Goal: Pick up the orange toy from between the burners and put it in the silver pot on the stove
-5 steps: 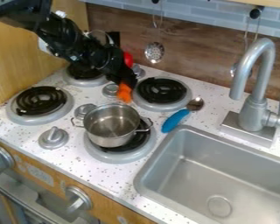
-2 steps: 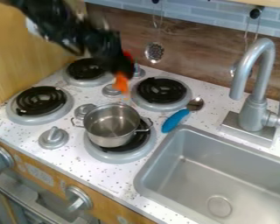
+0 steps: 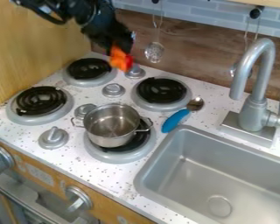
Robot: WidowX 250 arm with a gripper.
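Status entry. We find the pot [image 3: 111, 126] upright on the near-right burner [image 3: 103, 155], sitting a little off its centre towards the far left. The gripper [image 3: 120, 49] hangs at the far side of the stove, well apart from the pot, between the far-left burner [image 3: 89, 70] and the hanging slotted spoon [image 3: 155, 52].

At the gripper's lower end we note an orange-red item [image 3: 119, 58] — it appears close to the far stove knob [image 3: 134, 72], though its height above the counter cannot be read. End effector: we cannot tell whether it is clamped on this item or has released it, as dark parts and the item overlap there.

Progress, as we judge it: if the pot is what the work concerns, its placement looks largely done, with perhaps only a small centring on the burner left. If the orange-red item is the one being handled, we put the work at about midway — the item is at the gripper, and a final setting-down and release remain. The blue-handled spoon [image 3: 176, 120] lies between the pot and the far-right burner's sink side, near the sink [image 3: 143, 175]; it looks uninvolved.
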